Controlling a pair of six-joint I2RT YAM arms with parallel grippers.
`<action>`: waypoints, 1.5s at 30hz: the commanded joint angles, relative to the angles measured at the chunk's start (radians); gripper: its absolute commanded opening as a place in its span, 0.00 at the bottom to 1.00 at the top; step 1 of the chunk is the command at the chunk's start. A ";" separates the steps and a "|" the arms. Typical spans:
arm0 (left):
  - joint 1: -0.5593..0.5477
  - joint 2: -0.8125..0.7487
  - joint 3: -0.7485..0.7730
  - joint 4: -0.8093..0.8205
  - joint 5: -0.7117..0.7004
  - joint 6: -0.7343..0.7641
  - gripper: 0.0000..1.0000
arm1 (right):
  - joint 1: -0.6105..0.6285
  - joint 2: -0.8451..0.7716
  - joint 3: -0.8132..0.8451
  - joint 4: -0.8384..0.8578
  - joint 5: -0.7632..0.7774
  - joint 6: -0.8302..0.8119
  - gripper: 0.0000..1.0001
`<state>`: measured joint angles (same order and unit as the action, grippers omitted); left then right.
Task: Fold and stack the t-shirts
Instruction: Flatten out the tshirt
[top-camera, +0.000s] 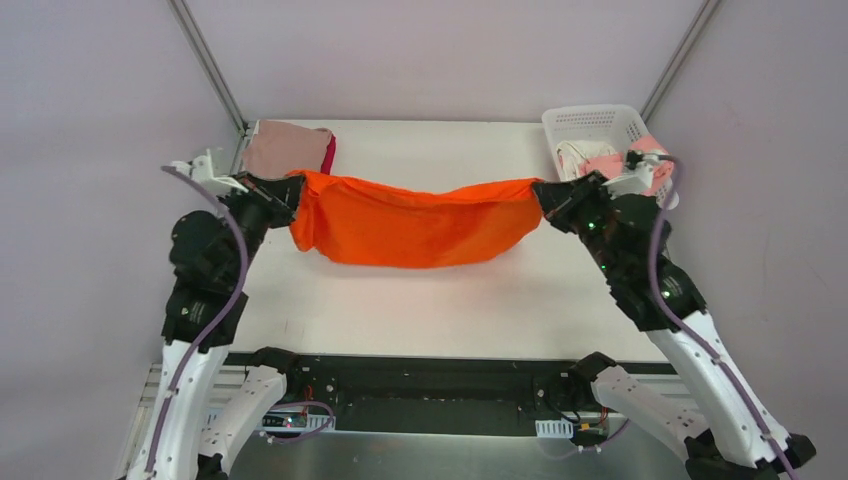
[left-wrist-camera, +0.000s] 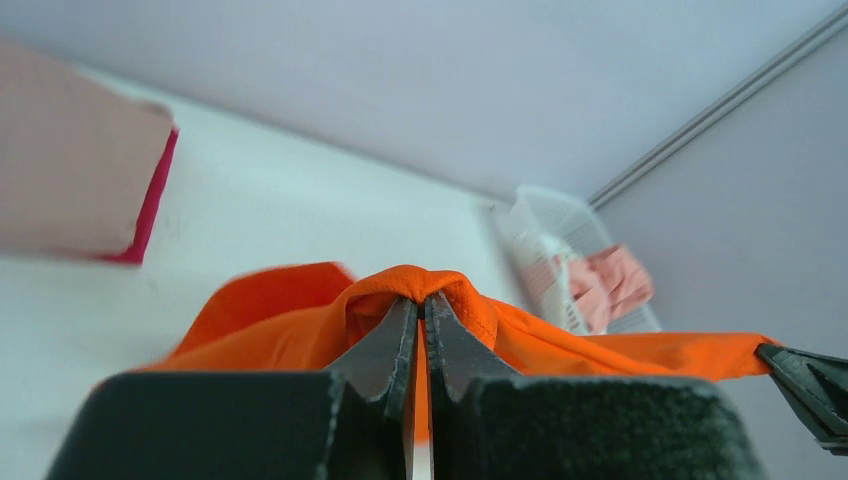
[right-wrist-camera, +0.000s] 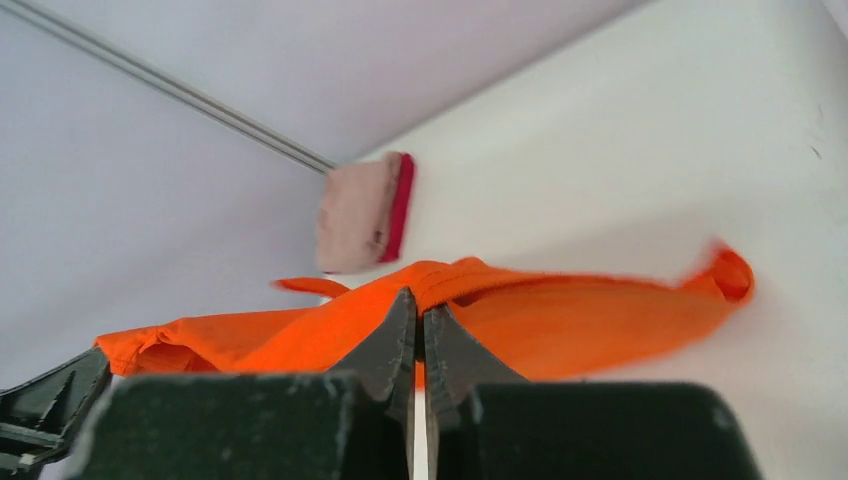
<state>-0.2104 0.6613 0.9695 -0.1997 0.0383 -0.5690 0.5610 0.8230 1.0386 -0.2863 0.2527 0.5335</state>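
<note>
The bright orange t-shirt hangs stretched between my two grippers above the table, sagging in the middle. My left gripper is shut on its left end; in the left wrist view the orange cloth bunches over the closed fingertips. My right gripper is shut on its right end; the right wrist view shows the orange cloth pinched at its tips. A folded dusty pink shirt lies on a crimson one at the back left.
A white lattice basket stands at the back right, holding salmon pink cloth and white cloth. The white table stretches below the hanging shirt. Grey walls close in the sides and back.
</note>
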 joint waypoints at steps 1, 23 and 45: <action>-0.006 -0.039 0.186 -0.057 -0.013 0.062 0.00 | 0.004 -0.061 0.168 -0.132 -0.075 -0.044 0.00; 0.028 0.017 0.721 -0.211 0.242 0.103 0.00 | 0.003 -0.061 0.623 -0.277 -0.386 -0.043 0.00; 0.048 0.812 1.167 -0.194 0.014 0.294 0.00 | -0.300 0.473 0.776 0.012 -0.213 -0.194 0.00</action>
<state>-0.1818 1.4605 1.9358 -0.4507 0.0551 -0.3317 0.3473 1.2537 1.6730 -0.4358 0.1585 0.3069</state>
